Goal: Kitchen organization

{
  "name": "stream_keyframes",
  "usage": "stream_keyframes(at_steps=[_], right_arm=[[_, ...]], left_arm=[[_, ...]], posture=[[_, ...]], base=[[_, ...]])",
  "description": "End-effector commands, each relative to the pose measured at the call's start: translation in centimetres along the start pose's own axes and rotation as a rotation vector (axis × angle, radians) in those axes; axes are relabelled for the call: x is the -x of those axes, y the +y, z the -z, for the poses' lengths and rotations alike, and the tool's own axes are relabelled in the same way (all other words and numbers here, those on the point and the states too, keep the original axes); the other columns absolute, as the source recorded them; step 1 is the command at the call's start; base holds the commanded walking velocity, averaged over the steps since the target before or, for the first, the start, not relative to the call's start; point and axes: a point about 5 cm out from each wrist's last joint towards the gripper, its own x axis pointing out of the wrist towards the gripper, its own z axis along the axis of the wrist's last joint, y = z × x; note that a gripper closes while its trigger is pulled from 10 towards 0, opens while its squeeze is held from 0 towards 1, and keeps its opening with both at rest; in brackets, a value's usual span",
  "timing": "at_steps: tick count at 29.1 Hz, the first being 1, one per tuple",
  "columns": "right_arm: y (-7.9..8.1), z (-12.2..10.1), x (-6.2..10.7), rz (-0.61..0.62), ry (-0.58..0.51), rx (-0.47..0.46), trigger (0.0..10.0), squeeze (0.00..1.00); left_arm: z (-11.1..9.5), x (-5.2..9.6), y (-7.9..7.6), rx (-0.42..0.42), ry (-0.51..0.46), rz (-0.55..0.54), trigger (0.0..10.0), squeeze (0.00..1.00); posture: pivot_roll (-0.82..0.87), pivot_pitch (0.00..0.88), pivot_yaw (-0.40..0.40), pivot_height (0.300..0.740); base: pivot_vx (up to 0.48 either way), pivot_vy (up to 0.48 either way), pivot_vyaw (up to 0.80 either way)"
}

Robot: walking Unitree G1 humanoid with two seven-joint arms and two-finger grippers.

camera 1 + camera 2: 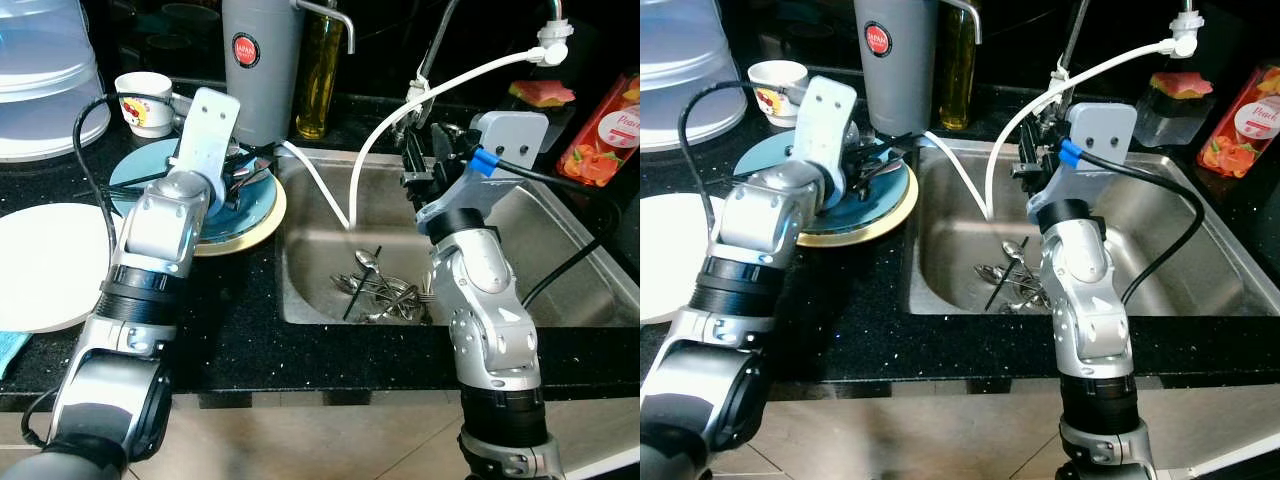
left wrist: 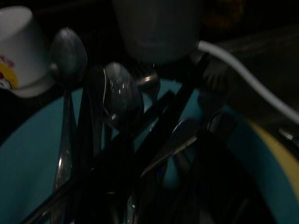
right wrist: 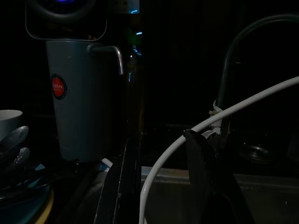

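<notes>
On the bench beside the sink's left rim, our left gripper (image 1: 243,172) rests on the blue plate (image 1: 160,160), among the spoons (image 2: 119,93) piled there. We cannot tell if its fingers pinch any. Our right gripper (image 1: 425,150) hangs open over the sink (image 1: 560,230), holding nothing. More cutlery (image 1: 385,290) lies on the sink's bottom below it.
</notes>
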Motion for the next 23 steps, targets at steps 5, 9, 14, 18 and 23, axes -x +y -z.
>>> stream_keyframes(at_steps=[5,9,14,18,23], right_arm=[[0.4,0.2,0.0,-0.059,0.056,-0.040,10.0,0.00],[0.9,0.6,0.3,-0.172,0.115,-0.107,10.0,0.00],[1.7,1.4,1.6,-0.424,0.224,-0.058,10.0,0.00],[1.9,2.1,2.8,-0.547,0.298,-0.052,10.0,0.00],[2.8,1.9,3.9,-0.669,0.316,-0.068,10.0,0.00]], left_arm=[[-0.8,0.2,-1.1,0.049,-0.016,0.096,10.0,0.00],[-0.6,0.3,-1.5,0.045,0.000,0.141,10.0,0.00],[0.7,0.2,-2.1,0.032,0.067,0.191,10.0,0.00],[1.8,-0.1,-1.9,0.023,0.113,0.171,10.0,0.00],[3.1,-0.5,-1.6,0.031,0.172,0.154,9.3,0.00]], posture=[[0.21,0.027,-0.110,0.740],[0.21,0.025,-0.111,0.740],[0.21,0.018,-0.114,0.740],[0.21,0.014,-0.116,0.740],[0.21,0.014,-0.116,0.740]], base=[[0.000,0.000,0.00],[0.000,0.000,0.00],[0.000,0.000,0.00],[0.000,0.000,0.00],[0.000,0.000,0.00]])
